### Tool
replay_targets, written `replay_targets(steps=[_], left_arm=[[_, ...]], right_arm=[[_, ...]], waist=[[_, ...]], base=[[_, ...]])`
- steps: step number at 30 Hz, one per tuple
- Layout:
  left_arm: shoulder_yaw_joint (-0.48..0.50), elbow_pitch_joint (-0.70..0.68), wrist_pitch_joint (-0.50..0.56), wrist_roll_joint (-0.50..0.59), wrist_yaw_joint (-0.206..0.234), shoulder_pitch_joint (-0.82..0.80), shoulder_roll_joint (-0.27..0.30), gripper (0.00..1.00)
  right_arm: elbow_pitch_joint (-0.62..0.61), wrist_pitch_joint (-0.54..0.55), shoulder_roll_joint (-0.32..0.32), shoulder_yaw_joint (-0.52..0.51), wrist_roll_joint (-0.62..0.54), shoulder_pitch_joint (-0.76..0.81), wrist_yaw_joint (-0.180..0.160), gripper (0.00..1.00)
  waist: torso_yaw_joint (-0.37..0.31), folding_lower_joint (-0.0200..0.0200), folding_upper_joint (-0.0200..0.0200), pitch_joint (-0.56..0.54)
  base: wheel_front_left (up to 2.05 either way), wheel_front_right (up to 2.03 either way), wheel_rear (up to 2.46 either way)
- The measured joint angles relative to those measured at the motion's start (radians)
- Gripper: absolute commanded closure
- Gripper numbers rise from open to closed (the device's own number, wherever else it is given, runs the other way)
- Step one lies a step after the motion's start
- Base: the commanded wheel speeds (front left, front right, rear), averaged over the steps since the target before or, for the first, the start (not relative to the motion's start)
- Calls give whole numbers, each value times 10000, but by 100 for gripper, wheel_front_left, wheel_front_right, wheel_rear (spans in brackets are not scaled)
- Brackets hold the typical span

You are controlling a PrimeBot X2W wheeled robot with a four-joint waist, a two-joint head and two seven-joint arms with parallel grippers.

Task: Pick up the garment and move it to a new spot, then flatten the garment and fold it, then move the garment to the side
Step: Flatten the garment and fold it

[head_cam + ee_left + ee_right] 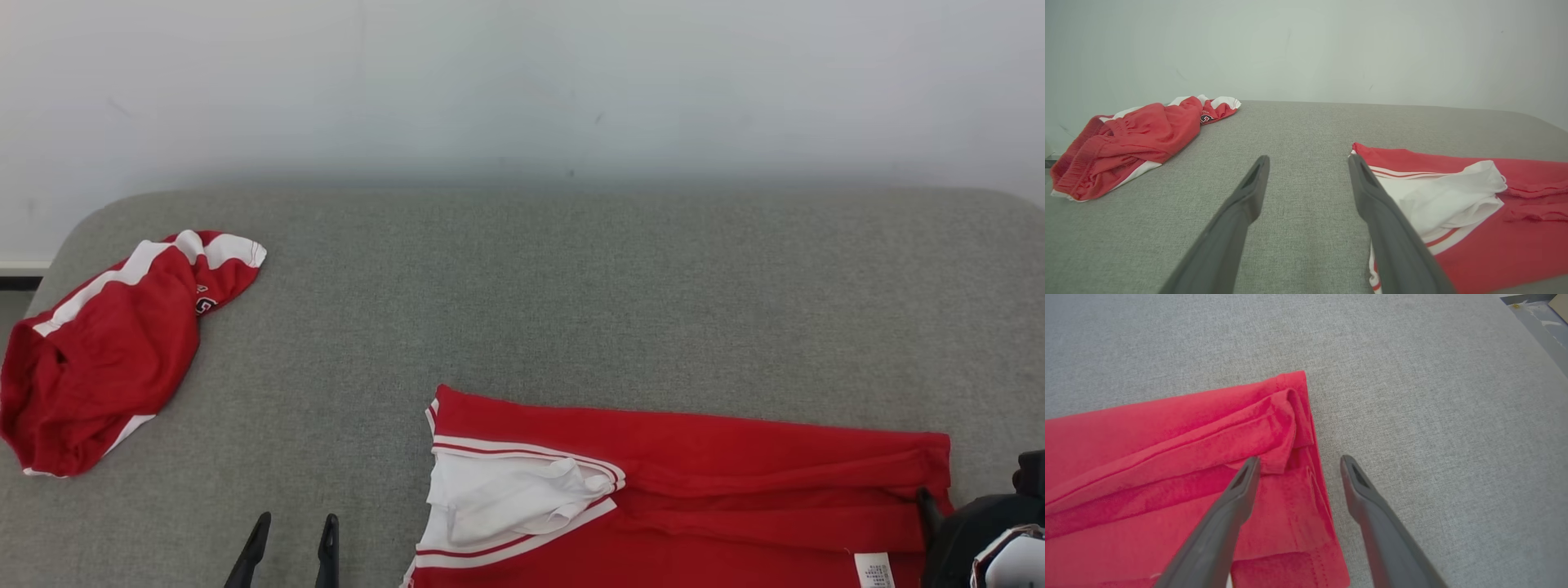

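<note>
Worktop: grey fabric, pale wall behind.
Garment: red, white-trimmed, flat at near right.
Left gripper: jaws released, beside its trimmed end.
Right gripper: jaws released, over its hem.
Second garment: crumpled, far left.

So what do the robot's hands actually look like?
Not hands, really: the left gripper and right gripper are matching pincers, each with two long matte dark-grey fingers that taper to blunt tips with a small recessed slot. Behind the right one, the head view shows a bulky black wrist housing with a pale panel.
</note>
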Motion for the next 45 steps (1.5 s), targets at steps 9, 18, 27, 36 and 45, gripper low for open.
replay_targets(steps=[9,18,27,36,45], left_arm=[[221,59,0,272,-171,-278,-67,0],[272,184,-2,343,-320,-497,-134,0],[384,290,0,401,-337,-582,-207,0],[502,378,0,449,-408,-558,-336,0],[608,339,0,441,-414,-471,-466,0]], right_arm=[[604,148,27,-307,-395,-666,0,0],[1003,1110,86,-474,-545,-981,0,0],[932,1302,240,-690,-453,-1238,0,100],[525,867,100,-2067,-1097,-1165,6,100],[-719,796,157,-3425,-1542,-887,2,100]], waist=[[140,1,1,571],[331,-1,-1,984],[398,-1,1,1074],[227,2,2,832],[-4,1,2,521]], base=[[0,0,0],[0,0,0],[0,0,0],[0,0,0],[0,0,0]])
